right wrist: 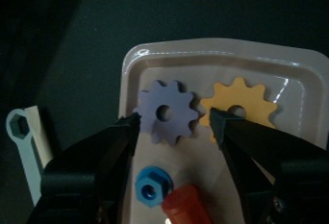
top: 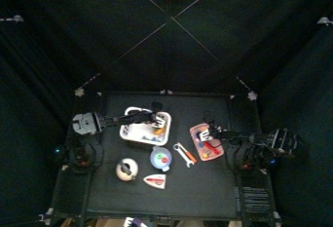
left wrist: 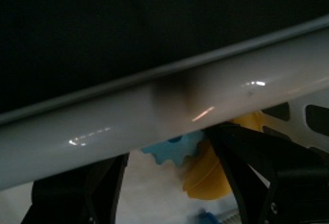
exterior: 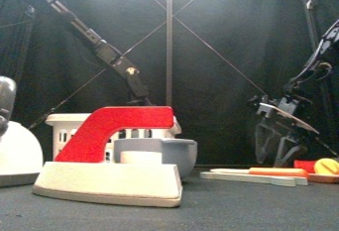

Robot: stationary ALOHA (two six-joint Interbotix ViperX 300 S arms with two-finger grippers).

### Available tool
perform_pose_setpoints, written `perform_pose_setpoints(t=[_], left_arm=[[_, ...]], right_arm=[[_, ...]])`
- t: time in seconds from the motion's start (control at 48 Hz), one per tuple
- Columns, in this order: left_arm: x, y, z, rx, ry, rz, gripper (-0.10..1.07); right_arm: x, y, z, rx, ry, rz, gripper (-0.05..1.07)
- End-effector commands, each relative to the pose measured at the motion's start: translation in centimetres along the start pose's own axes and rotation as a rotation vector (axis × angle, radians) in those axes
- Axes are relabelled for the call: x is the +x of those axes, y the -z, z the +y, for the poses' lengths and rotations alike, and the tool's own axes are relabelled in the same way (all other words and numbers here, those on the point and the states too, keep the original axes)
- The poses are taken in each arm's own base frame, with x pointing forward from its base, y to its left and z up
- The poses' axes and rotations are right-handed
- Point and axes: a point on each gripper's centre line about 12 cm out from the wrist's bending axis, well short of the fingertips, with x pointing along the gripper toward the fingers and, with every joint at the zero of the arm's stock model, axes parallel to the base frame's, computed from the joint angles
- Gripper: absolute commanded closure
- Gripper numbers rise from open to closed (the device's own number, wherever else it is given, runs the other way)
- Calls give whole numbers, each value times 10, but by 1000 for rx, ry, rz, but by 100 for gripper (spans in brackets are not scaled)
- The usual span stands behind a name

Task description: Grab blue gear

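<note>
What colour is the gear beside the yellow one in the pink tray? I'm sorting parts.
Pale purple gear, beside the yellow gear in the tray; the right wrist view shows it best.

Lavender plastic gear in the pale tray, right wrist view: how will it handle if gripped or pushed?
The lavender plastic gear looks flat and thin, so it is probably light and stiff. Lying flat in the pale tray, it should slide rather than roll. If pushed, its teeth may catch the yellow gear close beside it.
</note>
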Motion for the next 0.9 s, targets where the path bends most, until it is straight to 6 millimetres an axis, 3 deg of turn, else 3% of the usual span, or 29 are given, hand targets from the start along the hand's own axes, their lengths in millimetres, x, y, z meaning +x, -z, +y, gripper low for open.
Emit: perform_pose_setpoints(t=[0.0, 0.417, 0.646, 0.875], left_arm=[[-7, -5, -3, -14, 23, -10, 4], [0, -2, 6, -27, 4, 11, 6], [0, -1, 6, -24, 2, 13, 16], [-12, 1, 8, -15, 8, -7, 19]], right_arm=[[-1, -4, 4, 0, -15, -14, 10], [-1, -4, 4, 0, -15, -14, 10], [-1, -4, 5, 0, -15, -13, 10], [-1, -3, 5, -1, -15, -11, 10]])
